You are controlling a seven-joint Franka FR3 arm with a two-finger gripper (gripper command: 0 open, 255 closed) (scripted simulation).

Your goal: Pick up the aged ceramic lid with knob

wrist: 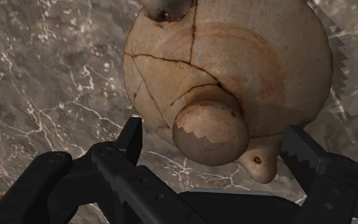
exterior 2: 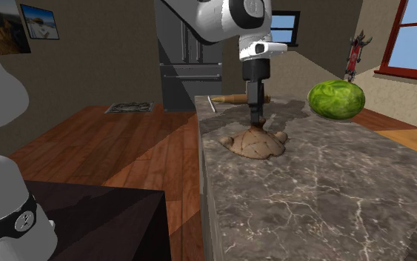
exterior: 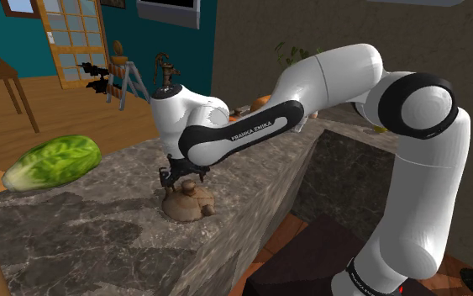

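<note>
A tan, cracked ceramic lid [exterior: 188, 203] with a round knob [wrist: 210, 131] lies on the dark marble counter [exterior: 91, 231], close to the counter's edge on the stand's side. My black gripper [exterior: 180, 176] points straight down over the lid [exterior 2: 255, 143]. In the wrist view the gripper [wrist: 215, 145] is open, with one finger [wrist: 133, 137] on each side of the knob and a gap between each finger and it. The lid's body [wrist: 247, 57] has small lugs on its rim.
A large green leafy vegetable [exterior: 54, 161] lies at the shoulder view's left end of the counter, also seen far behind the lid [exterior 2: 336, 98]. A wooden rolling pin [exterior 2: 236, 98] rests at the counter's far end. The counter edge [exterior 2: 205, 170] drops to a wooden floor.
</note>
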